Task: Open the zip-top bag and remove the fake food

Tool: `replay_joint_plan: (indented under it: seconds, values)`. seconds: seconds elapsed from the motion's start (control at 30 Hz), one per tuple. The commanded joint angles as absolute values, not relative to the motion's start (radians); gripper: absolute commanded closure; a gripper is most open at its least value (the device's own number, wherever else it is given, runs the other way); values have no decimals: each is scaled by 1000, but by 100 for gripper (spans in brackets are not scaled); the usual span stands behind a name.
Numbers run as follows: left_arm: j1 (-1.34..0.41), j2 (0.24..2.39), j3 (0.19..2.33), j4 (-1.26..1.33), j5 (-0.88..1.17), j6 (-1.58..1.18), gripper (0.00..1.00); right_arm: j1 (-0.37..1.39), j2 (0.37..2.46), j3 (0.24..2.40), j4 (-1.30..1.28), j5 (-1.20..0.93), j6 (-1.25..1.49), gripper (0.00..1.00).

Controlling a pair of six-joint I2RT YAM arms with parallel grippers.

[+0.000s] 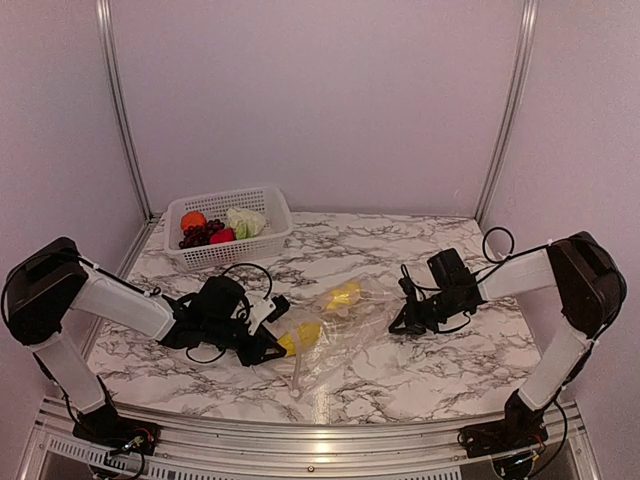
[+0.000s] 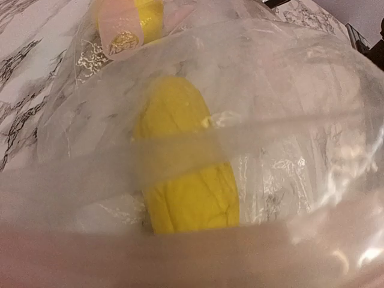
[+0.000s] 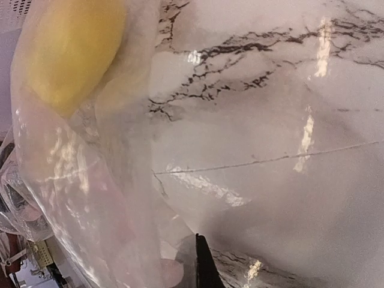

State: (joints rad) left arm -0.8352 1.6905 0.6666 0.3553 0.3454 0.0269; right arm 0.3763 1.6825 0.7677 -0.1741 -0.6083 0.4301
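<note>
The bag (image 1: 340, 335) lies mid-table (image 1: 450, 375) between the left gripper (image 1: 272, 340) and right gripper (image 1: 398, 320). Two food pieces (image 1: 303, 338) lie in it, one at its left end, one (image 1: 345, 295) behind and right of that. The basket (image 1: 225, 195) stands at the far left, holding other food (image 1: 215, 232).

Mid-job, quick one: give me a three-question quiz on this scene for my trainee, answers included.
1. True or false: the zip-top bag lies between the left claw and the right claw.
2. How many yellow toy foods show inside the bag? A one, B two, C four.
3. Fill in: the grapes lie in the white mesh ____.
Key: 1 true; 2 B; 3 basket.
</note>
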Motion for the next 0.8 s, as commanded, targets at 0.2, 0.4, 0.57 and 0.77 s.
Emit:
replay_joint_plan:
  seconds: [0.2, 0.4, 0.57, 0.77]
  values:
    - [-830, 1504, 571, 212, 332, 20, 78, 320, 1630, 732, -151, -547, 462, 100]
    - [-829, 1301, 560, 74, 272, 7, 78, 254, 1584, 724, -162, -541, 468, 100]
    - [-801, 1146, 527, 10, 239, -91, 79, 196, 1549, 707, -177, -537, 450, 100]
    - [-655, 1059, 574, 54, 213, -258, 78, 172, 1573, 726, -225, -549, 378, 100]
